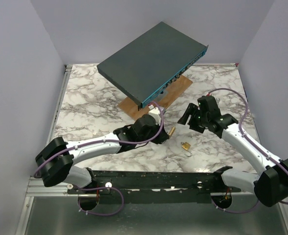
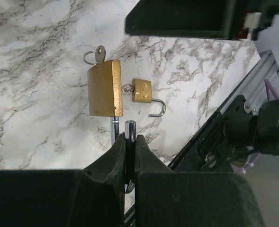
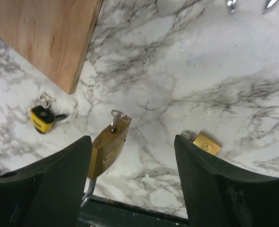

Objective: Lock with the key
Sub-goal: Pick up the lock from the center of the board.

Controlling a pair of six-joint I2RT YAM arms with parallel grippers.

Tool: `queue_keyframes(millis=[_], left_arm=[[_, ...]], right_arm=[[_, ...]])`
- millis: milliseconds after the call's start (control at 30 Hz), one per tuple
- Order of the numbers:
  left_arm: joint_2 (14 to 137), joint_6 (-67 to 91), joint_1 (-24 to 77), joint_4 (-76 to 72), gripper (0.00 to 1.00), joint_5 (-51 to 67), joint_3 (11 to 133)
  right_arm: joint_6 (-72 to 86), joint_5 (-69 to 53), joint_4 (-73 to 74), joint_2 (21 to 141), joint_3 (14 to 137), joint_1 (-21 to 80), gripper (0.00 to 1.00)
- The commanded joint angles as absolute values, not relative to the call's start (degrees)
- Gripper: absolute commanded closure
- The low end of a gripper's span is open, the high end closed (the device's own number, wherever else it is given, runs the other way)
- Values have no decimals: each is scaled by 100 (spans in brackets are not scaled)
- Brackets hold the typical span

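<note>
My left gripper (image 2: pixel 130 140) is shut on the steel shackle (image 2: pixel 130 126) of a large brass padlock (image 2: pixel 105 88) and holds it above the marble table. A key (image 2: pixel 99 53) on a ring sits in its keyhole. In the top view the left gripper (image 1: pixel 163 131) holds this padlock (image 1: pixel 171 131) near the table's middle. My right gripper (image 1: pixel 187 116) is open and empty, just right of it. In the right wrist view the padlock (image 3: pixel 108 144) and its key (image 3: pixel 118 118) hang next to the left finger (image 3: pixel 58 175) of the right gripper (image 3: pixel 131 142).
A small brass padlock (image 1: pixel 185 145) with an open shackle lies on the table (image 1: pixel 85 103); it also shows in the left wrist view (image 2: pixel 142 91). A yellow-and-black padlock (image 3: pixel 41 118) lies by a wooden board (image 3: pixel 44 38). A dark flat box (image 1: pixel 153 61) is tilted above that board.
</note>
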State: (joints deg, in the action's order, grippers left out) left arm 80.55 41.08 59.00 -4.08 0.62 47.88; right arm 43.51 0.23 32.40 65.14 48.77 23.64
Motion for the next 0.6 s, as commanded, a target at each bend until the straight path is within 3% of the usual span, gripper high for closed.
queue_keyframes(millis=[0,267,567], left_arm=[[7578,3069,5956,-823,100,563,4742],[7720,2772,6050,-1048,100,944,4716],[7874,2659,6123,-1089,100,930,4903]], right_arm=[[4708,-1107,3227,6764,4695,2387,26],[5571,-1494,2914,6895,4394,2389,19],[6029,-2278,2164,7168,3652,2390,22]])
